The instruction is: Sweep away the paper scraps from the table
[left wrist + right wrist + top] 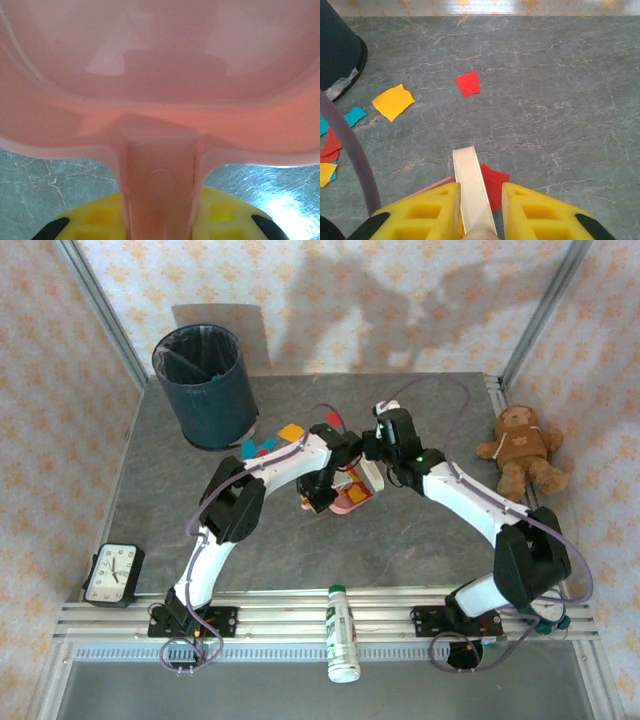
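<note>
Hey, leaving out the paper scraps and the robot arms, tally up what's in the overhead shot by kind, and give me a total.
Round bin: 1
Alarm clock: 1
Teddy bear: 1
Bottle: 1
Pink dustpan: 1
Cream-handled tool: 1
Total: 6

Both arms are bent at the elbow and reach in toward the middle, wrists almost meeting. The left arm (235, 505) angles rightward, its left hand (160, 222) pinched on the pink dustpan (160, 75) by the handle. The right arm (470, 495) angles leftward, its right hand (480, 212) squeezed tight on a cream handle (470, 180).
</note>
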Controlling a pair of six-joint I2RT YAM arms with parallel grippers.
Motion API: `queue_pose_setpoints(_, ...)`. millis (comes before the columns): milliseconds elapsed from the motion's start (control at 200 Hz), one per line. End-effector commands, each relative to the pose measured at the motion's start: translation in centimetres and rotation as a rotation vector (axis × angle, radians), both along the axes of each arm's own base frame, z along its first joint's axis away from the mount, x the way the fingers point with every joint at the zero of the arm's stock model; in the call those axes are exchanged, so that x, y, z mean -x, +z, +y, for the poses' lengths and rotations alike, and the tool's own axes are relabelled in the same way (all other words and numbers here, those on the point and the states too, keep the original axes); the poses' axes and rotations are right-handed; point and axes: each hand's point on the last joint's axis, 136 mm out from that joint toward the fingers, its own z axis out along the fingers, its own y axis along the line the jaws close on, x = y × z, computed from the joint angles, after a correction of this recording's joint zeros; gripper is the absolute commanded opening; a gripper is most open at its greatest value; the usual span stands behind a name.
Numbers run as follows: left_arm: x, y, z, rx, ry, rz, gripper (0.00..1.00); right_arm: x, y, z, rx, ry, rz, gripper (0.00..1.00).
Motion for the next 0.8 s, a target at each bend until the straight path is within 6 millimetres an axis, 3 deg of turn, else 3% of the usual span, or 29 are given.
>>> queue_pose_setpoints(0, 0.5, 1.5, 0.7, 0.013, 0.000, -0.021, 0.00, 0.4, 2.2, -1.0, -0.063, -0.048, -0.033, 0.00)
queue_pose_setpoints(350, 1.3, 1.3, 1.9, 0.026, 0.023, -0.017, 0.00, 0.6, 4.1, -3.3, -0.050, -0.097, -0.075, 0.00)
queue_pose_setpoints(626, 1.2, 1.2, 1.6, 0.075, 0.065, -0.012, 0.00, -3.1, 4.4, -5.1, 0.033, -0.156, -0.142, 0.00)
queue_pose_setpoints(791, 1.3, 1.1, 1.4, 0.084, 0.067, -0.004, 0.00, -5.2, 4.1, -4.7, 0.112, -0.137, -0.168, 0.00)
